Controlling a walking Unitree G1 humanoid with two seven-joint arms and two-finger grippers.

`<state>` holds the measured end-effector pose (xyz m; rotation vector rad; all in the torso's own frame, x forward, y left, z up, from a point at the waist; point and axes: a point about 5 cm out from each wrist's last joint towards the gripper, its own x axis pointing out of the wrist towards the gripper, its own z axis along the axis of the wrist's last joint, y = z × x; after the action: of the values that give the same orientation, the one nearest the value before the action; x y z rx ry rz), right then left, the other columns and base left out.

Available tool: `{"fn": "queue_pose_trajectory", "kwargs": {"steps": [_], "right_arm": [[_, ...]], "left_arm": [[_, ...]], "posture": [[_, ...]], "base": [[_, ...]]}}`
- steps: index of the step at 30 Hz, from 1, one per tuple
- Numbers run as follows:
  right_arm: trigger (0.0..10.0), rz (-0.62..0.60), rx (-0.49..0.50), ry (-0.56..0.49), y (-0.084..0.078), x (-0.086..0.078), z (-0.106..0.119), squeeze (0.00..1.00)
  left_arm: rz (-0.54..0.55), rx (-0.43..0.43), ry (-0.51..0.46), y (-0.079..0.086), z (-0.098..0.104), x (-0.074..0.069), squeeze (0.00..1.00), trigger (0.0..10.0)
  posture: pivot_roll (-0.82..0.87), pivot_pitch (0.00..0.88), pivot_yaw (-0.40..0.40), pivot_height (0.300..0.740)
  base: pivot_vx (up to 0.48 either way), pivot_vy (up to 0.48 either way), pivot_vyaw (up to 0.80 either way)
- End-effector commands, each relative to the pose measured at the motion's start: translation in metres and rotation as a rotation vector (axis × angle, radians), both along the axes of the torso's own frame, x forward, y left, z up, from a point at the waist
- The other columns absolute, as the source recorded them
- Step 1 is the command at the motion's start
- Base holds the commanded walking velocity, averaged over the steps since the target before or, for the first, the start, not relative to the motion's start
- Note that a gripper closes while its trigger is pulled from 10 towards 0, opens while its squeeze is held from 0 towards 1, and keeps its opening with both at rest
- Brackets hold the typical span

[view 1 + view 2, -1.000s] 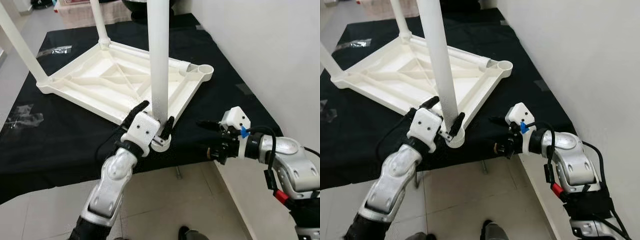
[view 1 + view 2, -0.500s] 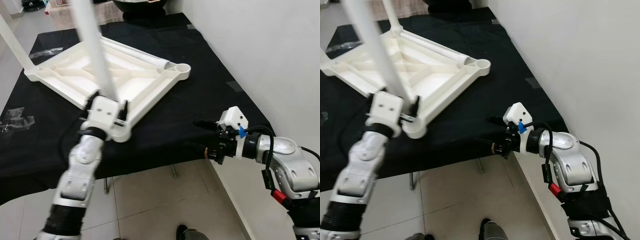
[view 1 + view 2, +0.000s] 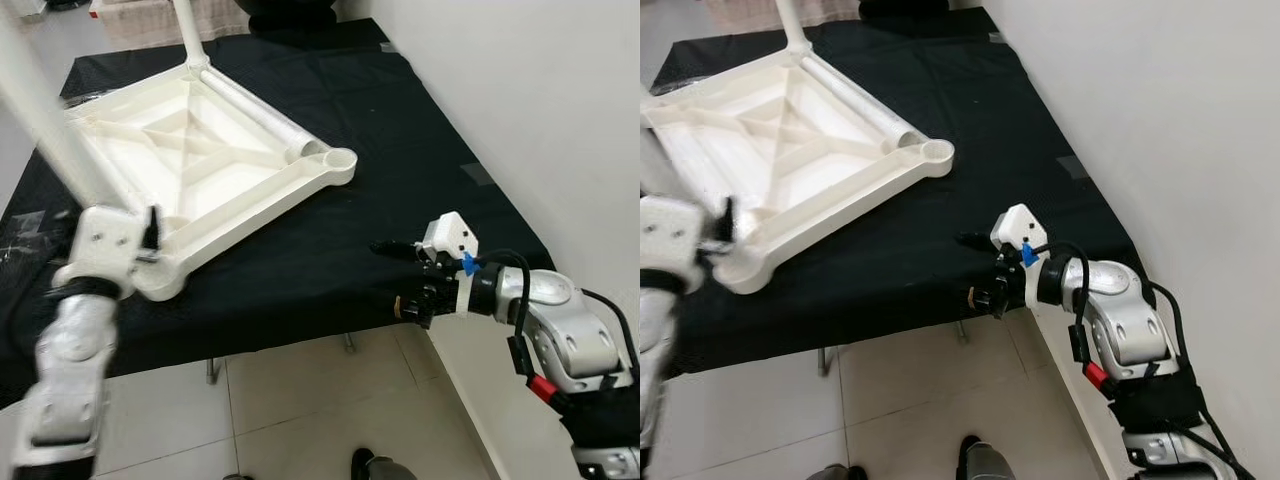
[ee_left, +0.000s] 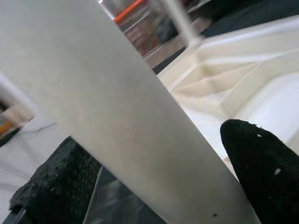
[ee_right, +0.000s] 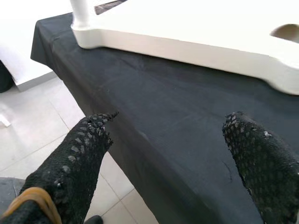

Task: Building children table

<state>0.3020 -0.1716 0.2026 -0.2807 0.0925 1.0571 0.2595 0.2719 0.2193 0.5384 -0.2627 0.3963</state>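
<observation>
— Where is the children's table right now?

— The white table top [image 3: 190,160] lies upside down on the black cloth [image 3: 330,240], ribs facing up. I'll place everything from its near corner, the one closest to me at the cloth's front edge. A white leg [image 3: 45,130] rises from that corner socket and leans away toward my left side. Another leg [image 3: 188,30] stands upright in the far corner, straight across the top from the near one. The corner toward my right has an empty round socket [image 3: 340,160], and a loose white tube [image 3: 262,112] lies along the frame edge running from that socket back to the far corner.

— And your left gripper?

— My left gripper [image 3: 120,228] sits just above the near corner, clamped on the leaning leg. In the left wrist view the leg [image 4: 121,116] passes between my two black fingers [image 4: 261,168], with a finger pressed against either side.

— The right one?

— My right gripper [image 3: 395,275] hovers well to the right of the near corner, level with the cloth's front edge and apart from the table top. Its fingers [image 5: 79,154] are spread wide, grasping nothing; the right wrist view looks between them across the cloth toward the table top's rim [image 5: 196,46].

— Anything else nearby?

— A white wall [image 3: 540,100] runs along the cloth's right side, and light floor tiles [image 3: 300,410] lie below the near corner.
</observation>
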Motion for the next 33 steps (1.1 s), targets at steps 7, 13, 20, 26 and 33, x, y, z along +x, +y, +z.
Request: {"fn": "queue_pose_trajectory", "kwargs": {"steps": [7, 13, 20, 26, 33], "right_arm": [[10.0, 0.019, 0.008, 0.017, -0.001, -0.003, -0.005, 0.0], [10.0, 0.021, 0.012, 0.025, 0.0, -0.004, -0.007, 0.0], [10.0, 0.026, 0.011, 0.026, 0.0, -0.001, -0.006, 0.0], [10.0, 0.025, 0.018, 0.02, 0.002, 0.0, -0.006, 0.0], [10.0, 0.027, 0.03, 0.014, 0.007, 0.001, -0.005, 0.0]], "left_arm": [[0.191, 0.004, 0.03, 0.051, -0.002, -0.02, 0.0, 10.0], [0.274, -0.007, 0.025, 0.072, 0.0, -0.031, 0.0, 10.0], [0.404, -0.039, -0.001, 0.104, 0.008, -0.048, 0.0, 10.0], [0.389, -0.065, -0.04, 0.099, 0.016, -0.047, 0.0, 10.0], [0.15, -0.194, 0.003, 0.022, -0.014, -0.028, 0.0, 10.0]], "posture": [[0.03, 0.216, 0.01, 0.74], [0.03, 0.217, 0.006, 0.74], [0.03, 0.22, 0.001, 0.74], [0.04, 0.221, -0.001, 0.74], [0.03, 0.223, 0.006, 0.74]], "base": [[0.0, 0.0, 0.0], [0.0, 0.0, 0.0], [0.0, 0.0, 0.0], [0.0, 0.0, 0.0], [0.0, 0.0, 0.0]]}}
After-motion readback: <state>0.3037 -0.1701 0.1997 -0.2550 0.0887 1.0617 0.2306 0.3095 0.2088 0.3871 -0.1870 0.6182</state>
